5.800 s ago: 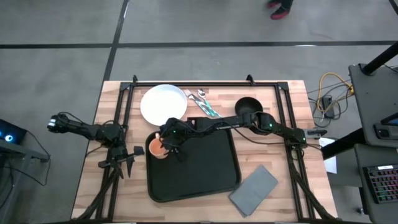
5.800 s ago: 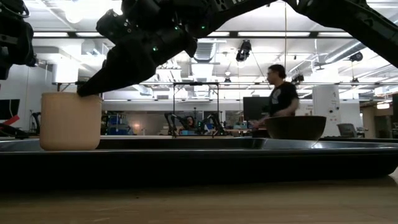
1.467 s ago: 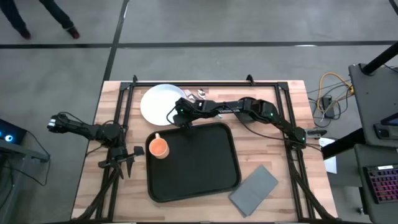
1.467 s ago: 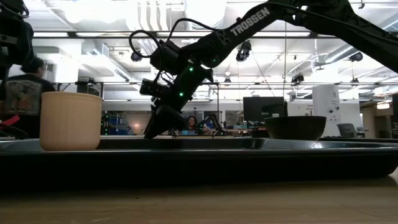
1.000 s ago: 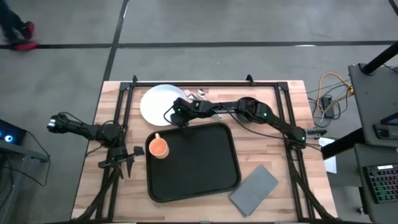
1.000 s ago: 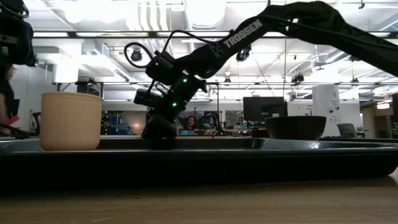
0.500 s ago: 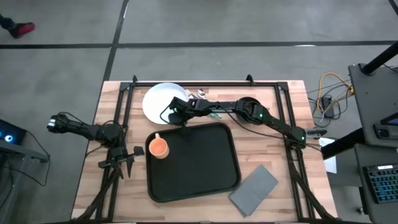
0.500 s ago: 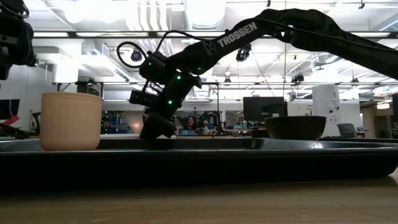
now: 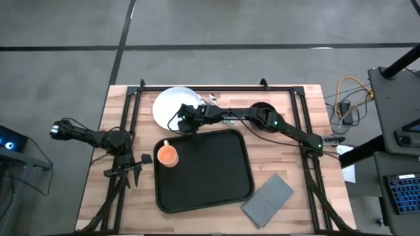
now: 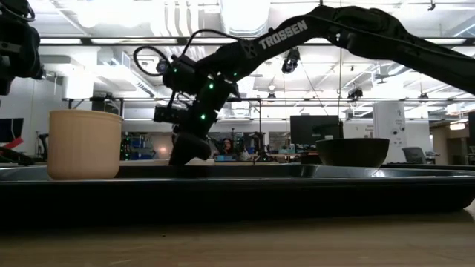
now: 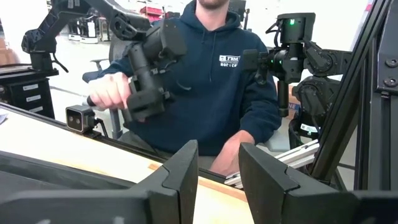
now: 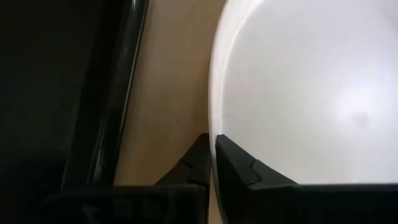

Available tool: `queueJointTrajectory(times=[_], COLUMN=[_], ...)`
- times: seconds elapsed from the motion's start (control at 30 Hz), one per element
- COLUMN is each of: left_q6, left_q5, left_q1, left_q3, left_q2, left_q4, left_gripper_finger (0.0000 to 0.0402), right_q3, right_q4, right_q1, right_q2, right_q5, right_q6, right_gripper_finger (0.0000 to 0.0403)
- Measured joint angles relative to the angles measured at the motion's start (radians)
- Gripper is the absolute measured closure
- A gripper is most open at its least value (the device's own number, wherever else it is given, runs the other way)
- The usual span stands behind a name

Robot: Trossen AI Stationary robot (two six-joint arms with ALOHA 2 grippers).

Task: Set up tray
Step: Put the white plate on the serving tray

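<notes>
The white plate [image 9: 172, 103] lies on the wooden table just beyond the far rim of the large black tray [image 9: 216, 183]. My right gripper [image 9: 186, 122] reaches in from the right and is shut on the plate's near rim; the low view shows it [image 10: 187, 152] behind the tray's rim [image 10: 237, 189], which hides most of the plate. An orange cup [image 9: 168, 155] stands upright in the tray's far left corner. My left gripper [image 9: 133, 172] waits open and empty off the tray's left side. My right gripper pinches the plate's near rim [image 12: 214, 127], at its right end next to the tray, between its two fingers, one on the plate's upper face and one at the outer side. The fingers come from the table's right, slanting down. Whether the plate is lifted cannot be told.
A black bowl [image 9: 262, 110] and cutlery [image 9: 213, 99] lie at the far edge, partly under the right arm. A grey napkin [image 9: 268, 196] lies near the tray's near right corner. A person [image 11: 211, 81] sits beyond the table's near side.
My right gripper has gone toward the table's far edge and down, across the tray's far rim, onto the plate's near rim and taken hold. The plate has shifted a little toward the far right.
</notes>
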Motion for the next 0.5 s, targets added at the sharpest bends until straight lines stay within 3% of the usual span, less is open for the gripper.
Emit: queueJointTrajectory(times=[0.13, 0.5], left_q6=[0.0, 0.0], left_q5=[0.0, 0.0], left_q1=[0.0, 0.0], left_q3=[0.0, 0.0], left_q2=[0.0, 0.0], left_q4=[0.0, 0.0], left_gripper_finger=[0.0304, 0.0304], right_q3=[-0.005, -0.021], right_q4=[-0.003, -0.017], right_q1=[0.001, 0.027], right_q2=[-0.043, -0.1], right_q5=[0.059, 0.086], right_q6=[0.019, 0.014], right_gripper_finger=[0.0396, 0.0395])
